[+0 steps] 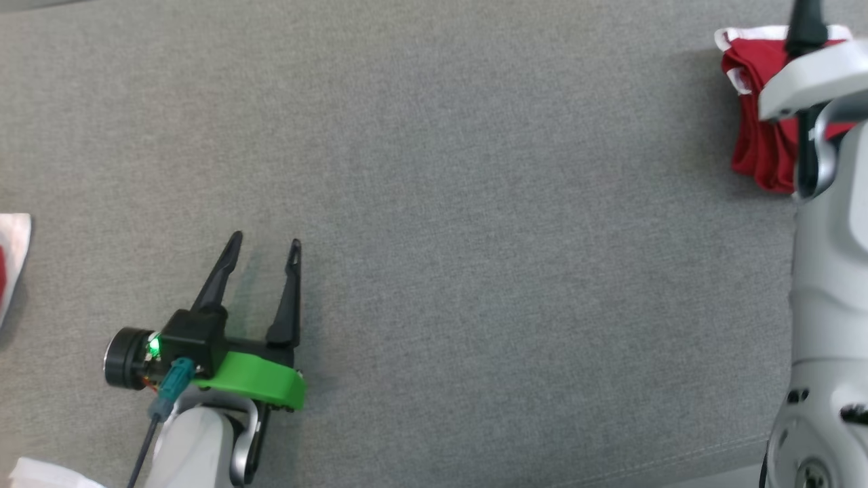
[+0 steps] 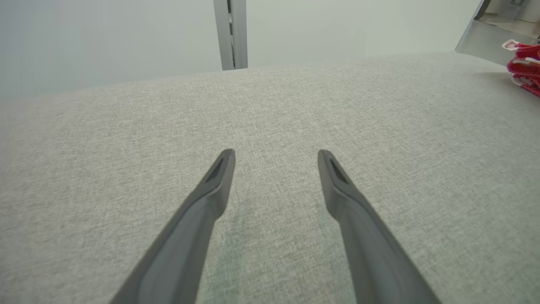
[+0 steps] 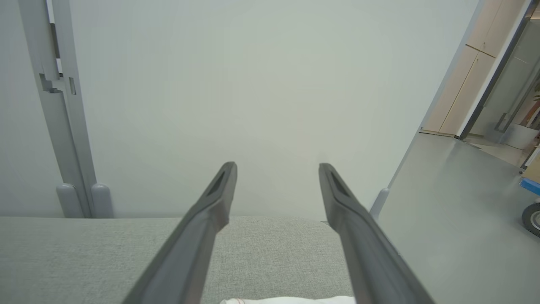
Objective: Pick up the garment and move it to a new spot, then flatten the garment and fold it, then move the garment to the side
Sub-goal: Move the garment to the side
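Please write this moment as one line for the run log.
garment: folded, on grey surface | left gripper: open, empty | right gripper: open, empty, above garment

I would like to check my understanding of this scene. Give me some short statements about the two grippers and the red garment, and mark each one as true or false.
1. The left gripper is open, with nothing between its fingers. True.
2. The red garment lies spread flat in the middle of the grey surface. False: it sits as a compact bundle near the far right corner in the head view.
3. The right gripper is shut on the garment. False: its fingers stand apart, with nothing between them.
4. The garment has white trim. True.
5. The left gripper touches the garment. False: a wide stretch of grey surface lies between them.
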{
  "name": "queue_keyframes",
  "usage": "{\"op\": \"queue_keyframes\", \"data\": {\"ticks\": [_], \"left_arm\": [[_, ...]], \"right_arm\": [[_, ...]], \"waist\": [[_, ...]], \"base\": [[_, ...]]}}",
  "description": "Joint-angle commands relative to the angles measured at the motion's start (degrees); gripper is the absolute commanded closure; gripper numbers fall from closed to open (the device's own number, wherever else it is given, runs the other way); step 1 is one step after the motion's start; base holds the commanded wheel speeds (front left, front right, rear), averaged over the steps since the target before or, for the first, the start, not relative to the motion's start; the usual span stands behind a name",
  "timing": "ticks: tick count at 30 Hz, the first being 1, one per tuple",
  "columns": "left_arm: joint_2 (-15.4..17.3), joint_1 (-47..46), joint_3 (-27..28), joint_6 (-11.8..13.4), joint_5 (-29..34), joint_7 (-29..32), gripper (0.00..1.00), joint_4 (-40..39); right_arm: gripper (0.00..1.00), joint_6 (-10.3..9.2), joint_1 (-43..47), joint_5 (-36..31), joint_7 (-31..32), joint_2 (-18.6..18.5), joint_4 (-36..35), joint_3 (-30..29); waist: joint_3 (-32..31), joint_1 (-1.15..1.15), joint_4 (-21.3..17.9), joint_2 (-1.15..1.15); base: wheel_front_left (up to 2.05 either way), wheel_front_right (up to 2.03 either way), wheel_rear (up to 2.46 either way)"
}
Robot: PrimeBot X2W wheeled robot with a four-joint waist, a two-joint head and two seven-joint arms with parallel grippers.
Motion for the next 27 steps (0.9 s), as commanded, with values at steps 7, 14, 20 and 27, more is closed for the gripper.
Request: {"op": "queue_keyframes", "data": {"ticks": [7, 14, 20, 27], "left_arm": [[-1.63, 2.44, 5.99, -0.17, 1.04, -0.04, 0.0, 2.28], [-2.56, 4.27, 9.95, -0.15, 2.18, -0.05, 0.0, 3.85], [-2.98, 6.54, 11.8, -0.14, 2.38, -0.04, 0.0, 4.69], [-3.18, 10.12, 12.8, 0.5, 1.97, -0.04, 0.0, 5.17]], "right_arm": [[0.0, -0.08, 11.5, 14.23, -0.13, 0.25, -5.9, 10.76], [0.0, -0.08, 21.99, 21.43, -0.13, 0.3, -5.62, 16.93], [0.0, -0.08, 29.17, 24.58, -0.13, 0.33, -4.47, 19.89], [0.0, -0.08, 35.62, 26.8, -0.14, 0.32, -3.34, 21.79]], "waist": [[-7.36, 0.0, 2.26, 0.0], [-11.1, 0.0, 3.92, 0.0], [-13.66, 0.0, 4.68, 0.0], [-16.8, 0.0, 5.14, 0.0]], "base": [[0.0, 0.0, 0.0], [0.0, 0.0, 0.0], [0.0, 0.0, 0.0], [0.0, 0.0, 0.0]]}}
